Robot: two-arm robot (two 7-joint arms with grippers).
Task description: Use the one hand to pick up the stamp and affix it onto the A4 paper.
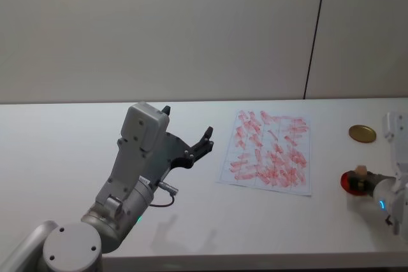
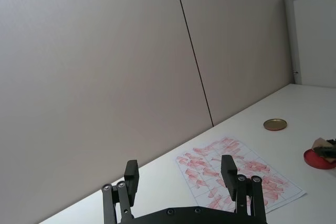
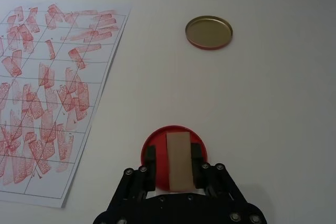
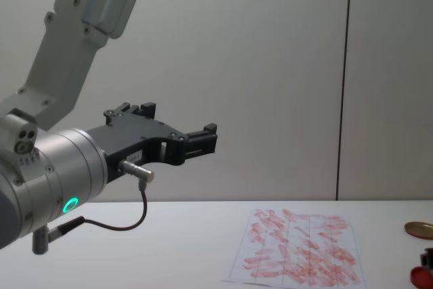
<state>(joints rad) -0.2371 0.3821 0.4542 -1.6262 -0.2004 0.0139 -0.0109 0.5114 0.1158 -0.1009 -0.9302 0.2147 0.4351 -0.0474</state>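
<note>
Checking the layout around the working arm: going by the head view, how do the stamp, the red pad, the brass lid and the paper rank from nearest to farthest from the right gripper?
1. Stamp, between the right gripper's fingers.
2. Red pad, directly beneath the stamp.
3. Brass lid, farther back on the table.
4. Paper, toward the table's middle; roughly tied with the lid.

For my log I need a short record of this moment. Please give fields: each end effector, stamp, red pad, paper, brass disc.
right end effector: fingers either side of the stamp, over the pad; whether shut on it is unclear
left end effector: open, raised above the table left of the paper, holding nothing
stamp: pale block standing on the pad
pad: red, round, right of the paper
paper: flat on the table, covered in red marks
disc: brass-coloured, behind the pad, apart from it
</note>
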